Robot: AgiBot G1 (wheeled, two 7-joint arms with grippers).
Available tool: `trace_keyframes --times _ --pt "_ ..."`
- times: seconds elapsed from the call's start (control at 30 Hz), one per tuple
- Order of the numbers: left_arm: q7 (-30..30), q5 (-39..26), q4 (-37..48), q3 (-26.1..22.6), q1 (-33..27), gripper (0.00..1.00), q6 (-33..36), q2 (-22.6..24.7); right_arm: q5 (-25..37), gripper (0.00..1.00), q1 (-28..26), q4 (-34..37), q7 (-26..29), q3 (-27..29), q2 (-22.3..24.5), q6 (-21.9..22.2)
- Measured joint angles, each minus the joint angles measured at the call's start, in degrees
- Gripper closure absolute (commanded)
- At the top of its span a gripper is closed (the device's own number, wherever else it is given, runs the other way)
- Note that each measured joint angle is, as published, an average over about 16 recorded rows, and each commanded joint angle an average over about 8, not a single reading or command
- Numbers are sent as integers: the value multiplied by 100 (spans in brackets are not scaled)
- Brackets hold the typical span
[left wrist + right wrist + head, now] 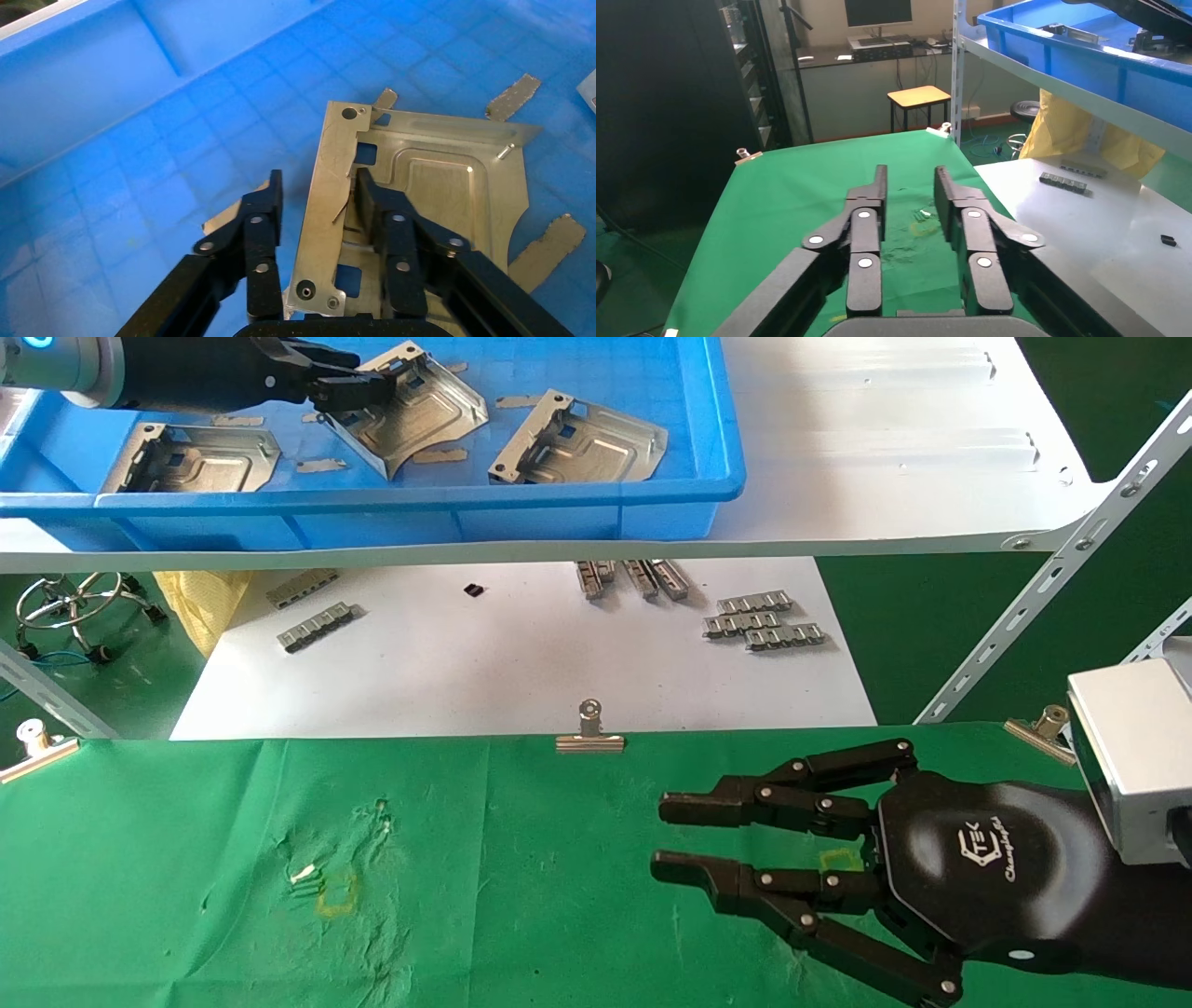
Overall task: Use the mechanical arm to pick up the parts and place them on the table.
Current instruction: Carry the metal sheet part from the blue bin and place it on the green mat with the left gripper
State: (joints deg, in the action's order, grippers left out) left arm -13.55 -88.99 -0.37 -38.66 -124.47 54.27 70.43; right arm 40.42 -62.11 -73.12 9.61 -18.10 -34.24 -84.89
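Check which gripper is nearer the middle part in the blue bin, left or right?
Left. The left gripper is open astride the flange edge of the middle part inside the blue bin. The right gripper is open over the green table, well away.

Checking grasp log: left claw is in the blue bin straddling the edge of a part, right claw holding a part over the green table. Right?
Not quite. The right claw holds nothing: its fingers stand open and empty over the green table, as the right wrist view shows. The rest stands: the left claw straddles the part in the blue bin.
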Motion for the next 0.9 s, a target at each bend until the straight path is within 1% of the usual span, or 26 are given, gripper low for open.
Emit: trace_keyframes --times 0.23,0.37,0.5,0.63,0.77,0.9 --pt "62 77 -46 53 -84 100 190 -61 -1 0 0 0 -1 -1 1 1" --pt "180 219 -127 148 -154 100 544 -167 -1 0 0 0 -1 -2 1 1" --pt "402 426 -245 283 -209 100 1083 -330 -2 0 -1 0 -1 -3 1 1" --pt "724 667 -385 435 -230 100 1807 -539 -2 0 -1 0 -2 -4 1 1" --pt "1146 906 -549 570 -185 100 2594 -771 -3 0 -1 0 -2 -4 2 2" --pt "1631 1154 -835 639 -33 100 3197 -1012 -3 0 -1 0 -3 -5 2 2"
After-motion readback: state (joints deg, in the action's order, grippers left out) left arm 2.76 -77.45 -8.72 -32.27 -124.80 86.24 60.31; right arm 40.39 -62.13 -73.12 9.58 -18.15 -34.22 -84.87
